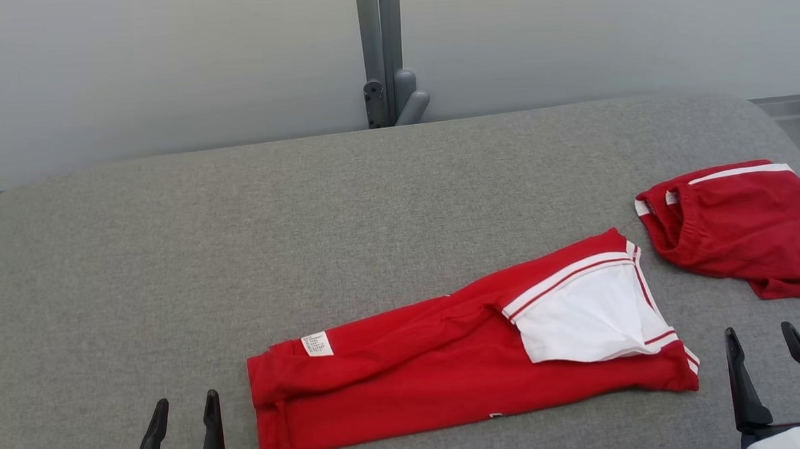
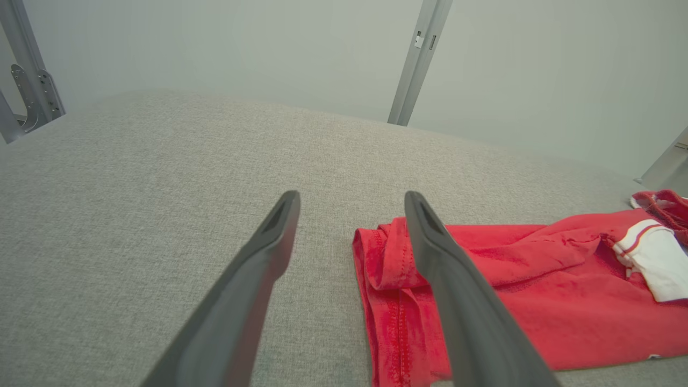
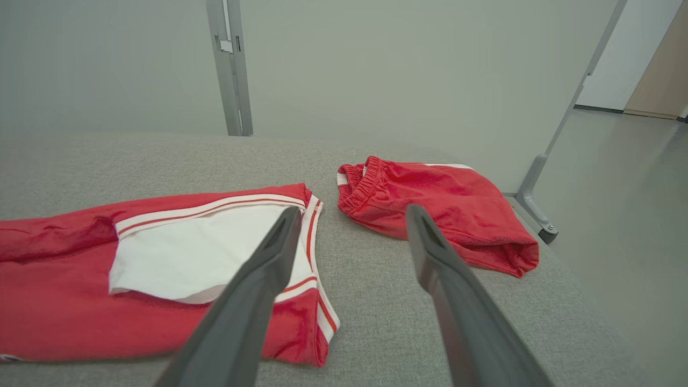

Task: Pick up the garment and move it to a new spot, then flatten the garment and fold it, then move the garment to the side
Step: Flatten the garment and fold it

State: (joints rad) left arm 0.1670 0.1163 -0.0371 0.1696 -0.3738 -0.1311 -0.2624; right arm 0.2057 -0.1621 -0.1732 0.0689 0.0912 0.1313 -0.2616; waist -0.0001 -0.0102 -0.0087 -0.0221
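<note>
The garment (image 1: 440, 371) is a red top with white trim, folded into a long strip across the near middle of the grey table (image 1: 172, 261); its white sleeve part lies on top at the right end. It also lies in the left wrist view (image 2: 510, 301) and the right wrist view (image 3: 80, 290). My left gripper (image 1: 185, 409) stands open at the lower left, just left of the garment's hem end, holding nothing. At the lower right my right gripper (image 1: 763, 343) is open and empty, just right of the garment's sleeve end.
A second red piece with an elastic waistband (image 1: 738, 226) lies bunched at the table's right edge, also in the right wrist view (image 3: 435, 204). A grey metal post (image 1: 379, 57) stands behind the table against a pale wall. Floor lies beyond the table's right side (image 3: 618, 215).
</note>
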